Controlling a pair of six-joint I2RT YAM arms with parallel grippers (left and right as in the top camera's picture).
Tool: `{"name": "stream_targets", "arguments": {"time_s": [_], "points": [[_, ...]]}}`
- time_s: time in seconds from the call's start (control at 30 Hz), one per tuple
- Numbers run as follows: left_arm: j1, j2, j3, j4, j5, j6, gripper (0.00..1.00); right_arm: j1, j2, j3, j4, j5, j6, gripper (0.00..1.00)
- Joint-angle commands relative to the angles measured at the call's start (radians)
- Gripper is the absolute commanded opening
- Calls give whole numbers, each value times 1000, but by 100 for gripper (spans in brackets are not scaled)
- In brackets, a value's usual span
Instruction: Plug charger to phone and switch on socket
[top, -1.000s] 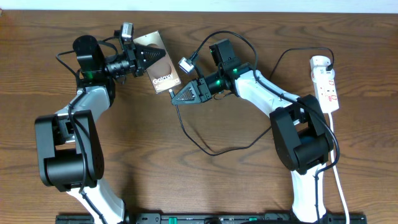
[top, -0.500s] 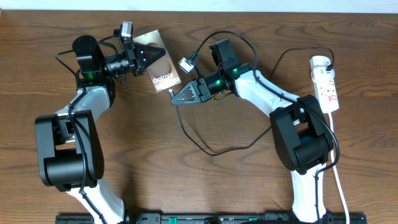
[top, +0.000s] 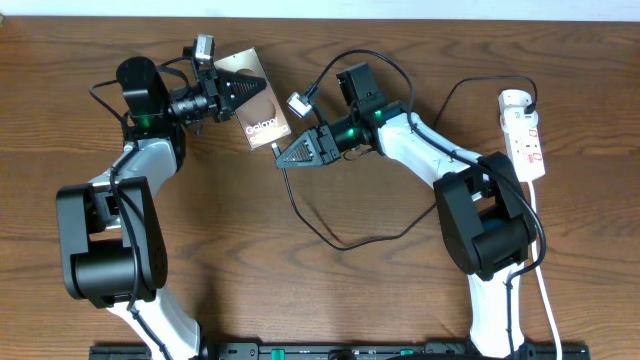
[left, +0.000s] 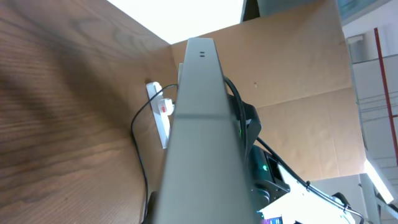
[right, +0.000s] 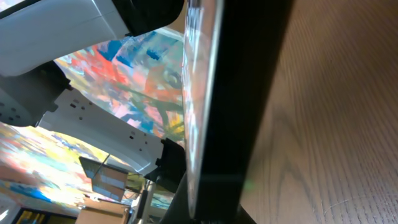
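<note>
The phone (top: 264, 124), copper-coloured with white "Galaxy" lettering, lies tilted at the back of the table. My left gripper (top: 248, 94) is shut on its far end. In the left wrist view the phone's edge (left: 196, 124) fills the middle as a grey slab. My right gripper (top: 282, 158) sits at the phone's near end, shut on the tip of the charger, a thin black cable (top: 335, 240) that loops across the table toward the socket (top: 527, 140). The right wrist view shows the phone's glossy edge (right: 230, 93) very close. The plug tip is hidden.
The white power strip lies at the far right with its white cord (top: 545, 285) running toward the front edge. It also shows in the left wrist view (left: 163, 121). Both arm bases stand at the front. Brown wooden tabletop (top: 250, 250) lies between them.
</note>
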Motion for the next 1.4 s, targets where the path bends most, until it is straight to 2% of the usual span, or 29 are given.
{"name": "stream_targets", "arguments": {"time_s": [0.0,0.87,1.37], "points": [[-2,-14,22,13,31,35,7,-3,12,-5,2,-26,0,1],[-23,-14,22,14,68,50,7,-3,12,-5,24,-25,19,1],[-24,-14,22,13,123,118,7,-5,12,-5,45,-24,42,1]]}}
